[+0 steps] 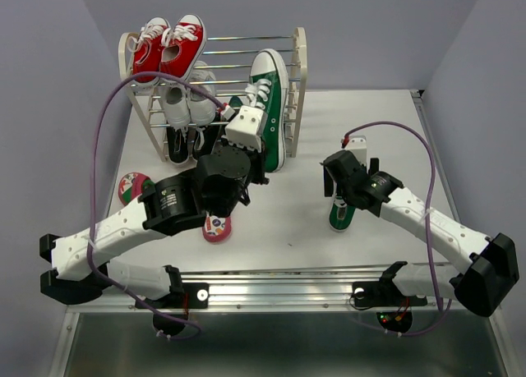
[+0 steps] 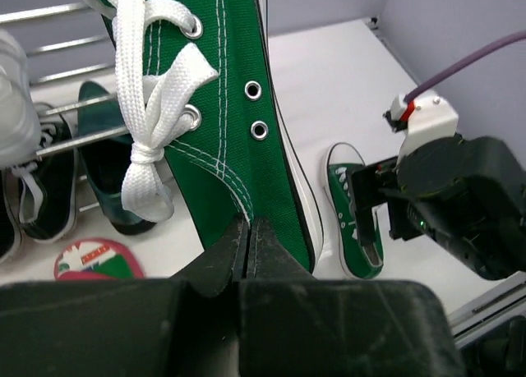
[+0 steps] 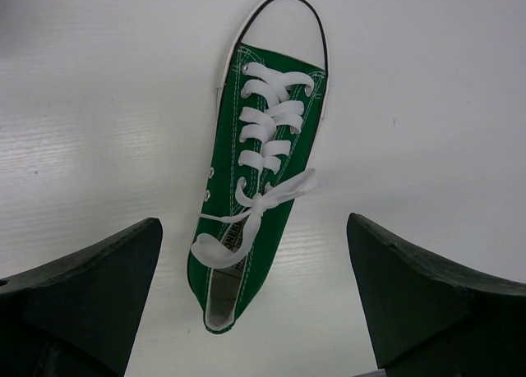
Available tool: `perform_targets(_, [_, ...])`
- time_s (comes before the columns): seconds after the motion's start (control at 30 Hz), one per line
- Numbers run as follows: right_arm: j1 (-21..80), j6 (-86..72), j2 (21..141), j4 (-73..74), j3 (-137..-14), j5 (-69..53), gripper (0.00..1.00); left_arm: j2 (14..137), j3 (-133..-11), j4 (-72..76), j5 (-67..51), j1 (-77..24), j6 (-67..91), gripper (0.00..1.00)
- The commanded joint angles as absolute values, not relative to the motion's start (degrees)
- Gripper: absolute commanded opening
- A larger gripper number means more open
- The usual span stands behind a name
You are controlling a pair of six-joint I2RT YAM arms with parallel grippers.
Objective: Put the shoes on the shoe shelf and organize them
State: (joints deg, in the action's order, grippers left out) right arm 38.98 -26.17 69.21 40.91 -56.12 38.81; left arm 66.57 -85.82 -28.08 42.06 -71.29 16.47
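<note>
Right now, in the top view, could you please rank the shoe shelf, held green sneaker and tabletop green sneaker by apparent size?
1. shoe shelf
2. held green sneaker, likely nearer the camera
3. tabletop green sneaker, partly hidden

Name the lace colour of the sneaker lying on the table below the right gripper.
White laces; the right wrist view shows them best.

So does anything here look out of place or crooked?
One green sneaker is tipped sideways at the shoe shelf's right end, not flat on a tier, its edge pinched in the left jaws. Its mate lies on the table under the open right jaws, and two flip-flops lie apart beside the left arm.
</note>
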Motion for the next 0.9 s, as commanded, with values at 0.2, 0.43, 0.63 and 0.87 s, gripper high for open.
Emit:
perform_targets(0.2, [38.58,-25.14,67.5,37.09,-55.99,39.46,1.0,71.97,-102.12,-16.17,33.45,-59.28,-3.6,0.0])
perform_targets(0.43, [38.58,-24.87,67.59,37.18,-56.34,39.81,1.0,79.71,-111.35,-20.65,28.58,-47.31,-7.64,0.0])
perform_targets(0.63, [38.58,-24.7,66.71,37.18,-56.43,40.25,1.0,87.27,-122.24,-24.35,16.79,-37.0,-10.28,0.0])
perform_targets(0.87, [38.58,-24.61,66.27,37.09,-55.99,40.6,1.0,92.98,-127.7,-30.23,15.03,-31.03,-13.63,0.0])
